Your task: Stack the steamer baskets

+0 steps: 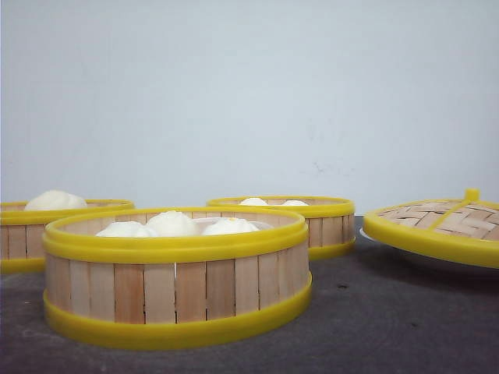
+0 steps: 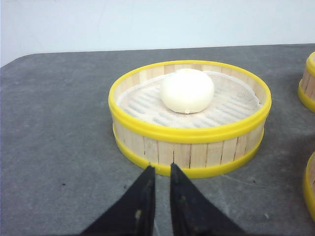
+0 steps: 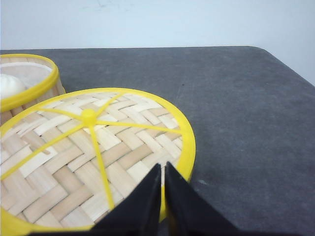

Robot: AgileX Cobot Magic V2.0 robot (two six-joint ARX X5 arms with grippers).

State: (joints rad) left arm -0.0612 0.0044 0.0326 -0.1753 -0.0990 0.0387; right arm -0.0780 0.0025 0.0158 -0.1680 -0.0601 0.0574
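So, three bun-loaded steamer baskets waiting on the tabletop (image 1: 405, 327), nothing stacked yet.

Going left to right in the front view: the left basket (image 1: 47, 226) sits at about 9 o'clock with one bun (image 2: 187, 90), the near basket (image 1: 178, 274) is front and centre with three, the far basket (image 1: 300, 220) is around 1 o'clock behind it, and the woven lid (image 1: 437, 222) rests on a white plate (image 1: 425, 259) at 3 o'clock. These look light and fairly stiff, but I'd guess the slat walls are thin and the yellow rings slick, so pinching over the top rim seems the safest hold, kept level so the buns don't roll. The left gripper (image 2: 162, 169) hangs just short of the left basket's wall, jaws nearly pressed together on nothing; the right gripper (image 3: 163, 169) hovers over the lid's edge, also nearly closed and empty.
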